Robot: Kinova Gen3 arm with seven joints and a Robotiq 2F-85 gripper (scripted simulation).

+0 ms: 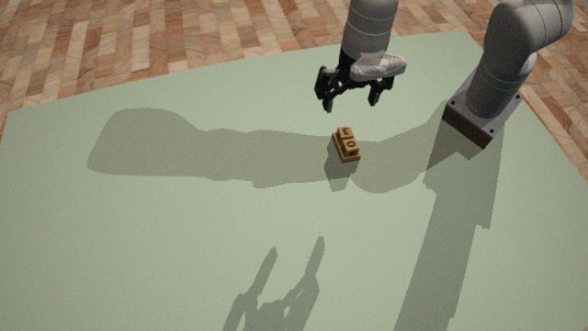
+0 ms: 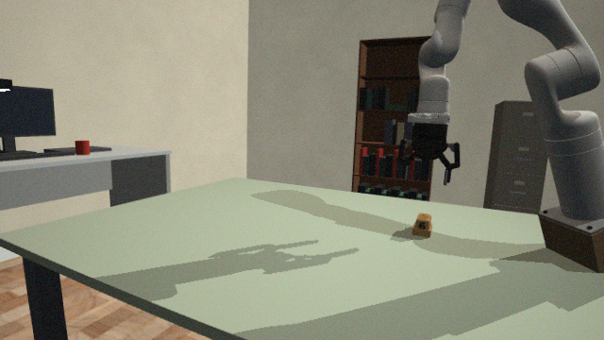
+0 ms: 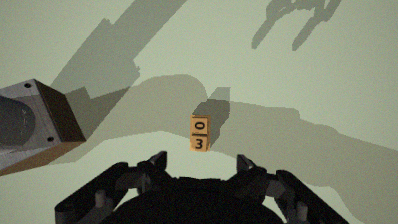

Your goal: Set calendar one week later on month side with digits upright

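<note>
1. The black two-finger gripper hung high above the pale green table, fingers spread wide and grasping nothing.
2. The small tan wooden calendar tray sat flat on the table, near the arm's dark square base.
3. Two tan digit cubes stood side by side in it, tops reading 0 and 3.

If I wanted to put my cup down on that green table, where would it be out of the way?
Best is the wide stretch on the far side of the little calendar from the arm's base, out to the table's edges. It gets tight between calendar and base, and right under the open, raised claw.
</note>
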